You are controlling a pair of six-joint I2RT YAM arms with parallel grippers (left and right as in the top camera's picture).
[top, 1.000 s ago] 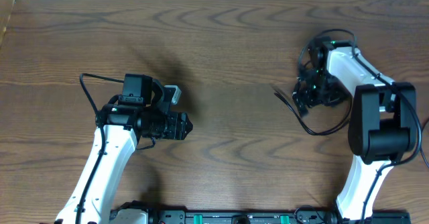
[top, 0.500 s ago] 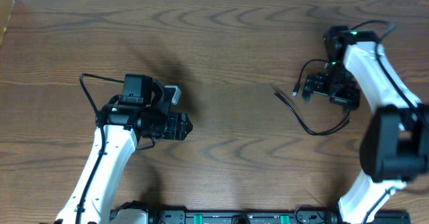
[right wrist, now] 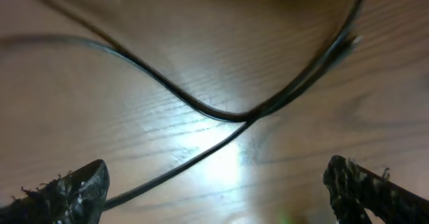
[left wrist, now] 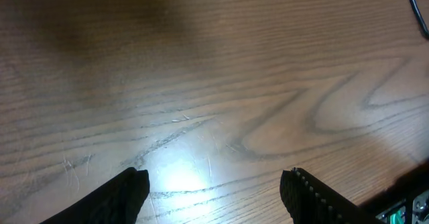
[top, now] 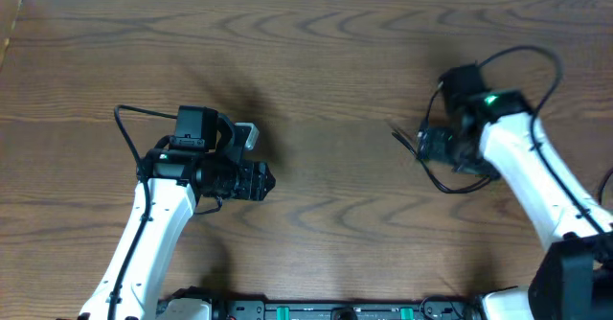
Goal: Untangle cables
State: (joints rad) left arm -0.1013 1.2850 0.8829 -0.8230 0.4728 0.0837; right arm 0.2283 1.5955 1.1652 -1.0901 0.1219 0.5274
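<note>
Cables [right wrist: 221,115] cross below R claw [right wrist: 214,184], jaws spread wide.

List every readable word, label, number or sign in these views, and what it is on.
None can be read.
Base strip at the bottom edge: green-marked fittings, any marks too small to read.
Right arm: a green light, no lettering.
Table, black cable: bare of text.

No readable text, label, brand, number or sign found in overhead or either wrist view.
</note>
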